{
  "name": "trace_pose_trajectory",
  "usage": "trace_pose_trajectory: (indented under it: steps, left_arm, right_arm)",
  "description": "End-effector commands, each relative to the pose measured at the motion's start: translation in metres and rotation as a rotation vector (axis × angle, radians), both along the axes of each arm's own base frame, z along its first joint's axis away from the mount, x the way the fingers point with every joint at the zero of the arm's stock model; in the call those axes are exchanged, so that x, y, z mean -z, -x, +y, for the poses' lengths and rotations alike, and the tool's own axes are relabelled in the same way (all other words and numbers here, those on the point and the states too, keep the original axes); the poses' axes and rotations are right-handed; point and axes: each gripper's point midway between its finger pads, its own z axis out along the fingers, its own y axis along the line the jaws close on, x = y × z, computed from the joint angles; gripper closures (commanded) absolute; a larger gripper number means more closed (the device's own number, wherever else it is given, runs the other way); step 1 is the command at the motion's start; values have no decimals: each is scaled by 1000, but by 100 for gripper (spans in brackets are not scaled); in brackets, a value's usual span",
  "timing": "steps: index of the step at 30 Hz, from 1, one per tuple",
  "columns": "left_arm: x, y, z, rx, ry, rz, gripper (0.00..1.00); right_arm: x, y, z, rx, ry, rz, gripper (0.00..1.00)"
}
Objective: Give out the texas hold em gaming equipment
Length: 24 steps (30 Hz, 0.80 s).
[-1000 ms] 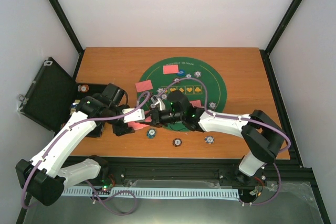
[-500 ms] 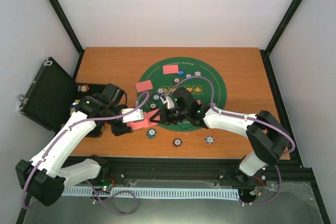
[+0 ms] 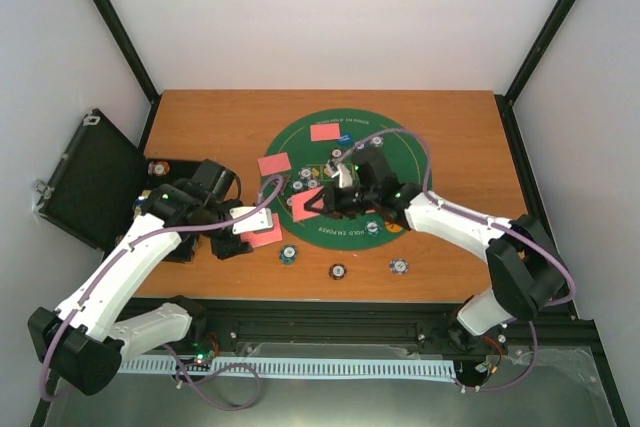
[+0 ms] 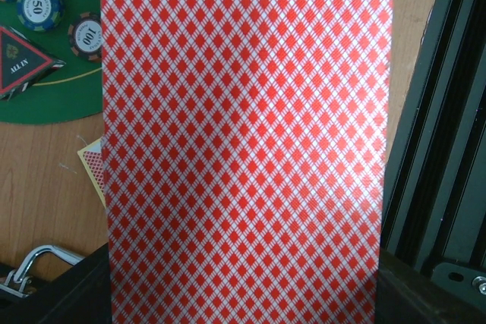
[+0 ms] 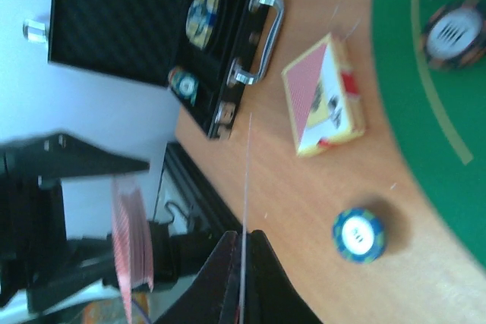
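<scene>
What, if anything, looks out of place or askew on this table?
Nothing looks spilled or damaged. Three poker chips lie off the green mat, on the wood table near its front edge.

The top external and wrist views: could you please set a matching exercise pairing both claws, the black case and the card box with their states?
1 left claw
2 right claw
3 black case
4 card box

A lid open
B shut on a card above the green mat
C lying beside the mat
D gripping a deck of cards, off the mat

Pairs: 1-D, 2-B, 3-A, 4-C
</scene>
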Motion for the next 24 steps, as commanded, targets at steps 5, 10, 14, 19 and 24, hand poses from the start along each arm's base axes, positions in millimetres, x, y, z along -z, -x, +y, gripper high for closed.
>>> trace_pose_trajectory:
  steps: [5, 10, 14, 19, 24]
  left_arm:
    - [-19, 4, -1, 10, 38, -37, 89]
    - [-21, 7, -1, 5, 47, -38, 89]
    - [-23, 7, -2, 2, 51, -33, 89]
    - [-22, 9, -3, 7, 56, -27, 89]
    - [-20, 9, -2, 12, 52, -23, 89]
  right_arm:
    - [8, -81, 7, -7, 74, -55, 97]
    - [52, -133, 41, -33, 148, -16, 97]
    - [89, -167, 66, -51, 180, 19, 97]
    - [120, -198, 88, -51, 184, 60, 97]
    - [127, -218, 89, -34, 207, 71, 83]
